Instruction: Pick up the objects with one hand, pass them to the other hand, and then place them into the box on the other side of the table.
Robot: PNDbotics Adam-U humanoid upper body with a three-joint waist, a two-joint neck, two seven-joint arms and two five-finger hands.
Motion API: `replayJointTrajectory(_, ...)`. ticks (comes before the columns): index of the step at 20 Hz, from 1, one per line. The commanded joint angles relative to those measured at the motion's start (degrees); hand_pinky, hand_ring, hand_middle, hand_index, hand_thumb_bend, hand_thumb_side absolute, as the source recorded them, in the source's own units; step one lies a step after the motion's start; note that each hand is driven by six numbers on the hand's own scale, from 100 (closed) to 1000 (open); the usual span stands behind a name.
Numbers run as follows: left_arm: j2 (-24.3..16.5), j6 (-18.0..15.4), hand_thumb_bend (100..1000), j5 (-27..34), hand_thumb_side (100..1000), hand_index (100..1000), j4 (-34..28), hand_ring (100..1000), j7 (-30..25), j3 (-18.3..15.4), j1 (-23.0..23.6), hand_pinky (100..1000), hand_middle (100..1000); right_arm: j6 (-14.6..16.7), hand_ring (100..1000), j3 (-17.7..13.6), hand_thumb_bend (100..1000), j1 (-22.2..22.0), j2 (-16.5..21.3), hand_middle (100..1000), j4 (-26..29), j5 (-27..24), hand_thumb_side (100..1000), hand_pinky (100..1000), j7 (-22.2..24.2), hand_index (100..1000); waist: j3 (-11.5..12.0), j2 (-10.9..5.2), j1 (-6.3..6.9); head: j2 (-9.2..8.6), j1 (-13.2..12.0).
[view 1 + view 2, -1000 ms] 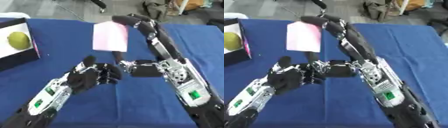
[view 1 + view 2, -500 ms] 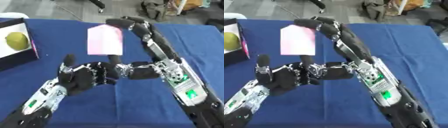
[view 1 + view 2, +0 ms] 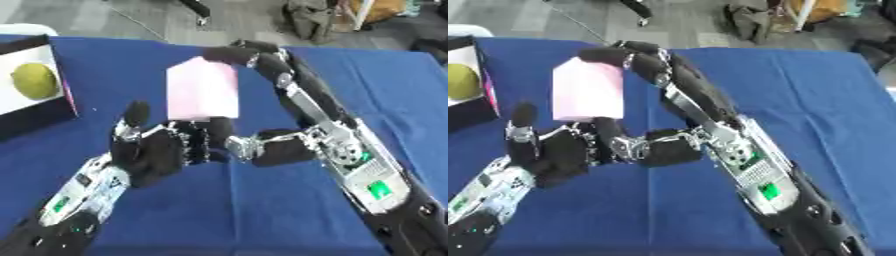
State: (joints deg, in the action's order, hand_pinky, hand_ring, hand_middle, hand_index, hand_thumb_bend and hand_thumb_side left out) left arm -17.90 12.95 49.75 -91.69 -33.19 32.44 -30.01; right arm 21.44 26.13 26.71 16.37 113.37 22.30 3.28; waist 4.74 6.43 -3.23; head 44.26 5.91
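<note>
Two black robot arms meet over the blue table. Nearest, the left hand comes up from the lower left. Its palm faces up toward the pink block, its thumb points straight up, and its fingers are bent a little. They sit just under the block's bottom edge, very near it, but I cannot tell if they touch it.

The right hand reaches in from the lower right side. It is spread wide. Its thumb is under the block and its long fingers bend over the top corner, so the block is pinched between them. The block is up in the air, above the middle of the table, a bit tilted.

Farther away, at the left edge, is the box. It has a white inside and dark walls. A yellow-green round fruit lies in it.
</note>
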Motion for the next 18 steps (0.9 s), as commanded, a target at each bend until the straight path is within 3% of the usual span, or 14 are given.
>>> replayJointTrajectory(1,0.4,0.8,746,0.4,703,796,-1.6,864,0.3,0.4,-1.6,908,734,-0.7,766,0.3,100,0.5,0.7,570,1.2,-2.2,225,745,1.4,854,0.0,-0.74,0.15,-0.14,0.4)
replayJointTrajectory(12,0.3,2.6,730,0.7,705,790,-4.0,857,-0.1,2.2,-2.7,906,723,-4.3,773,1.1,100,-0.4,0.9,566,1.2,-8.0,284,746,4.1,835,0.3,-0.71,0.13,-0.14,1.4)
replayJointTrajectory(18,0.2,2.8,619,1.6,682,758,-4.6,826,0.3,2.1,-2.6,887,671,-5.2,774,1.1,100,-0.8,1.0,565,1.2,-9.0,314,747,4.5,833,0.4,-0.73,0.16,-0.14,1.9)
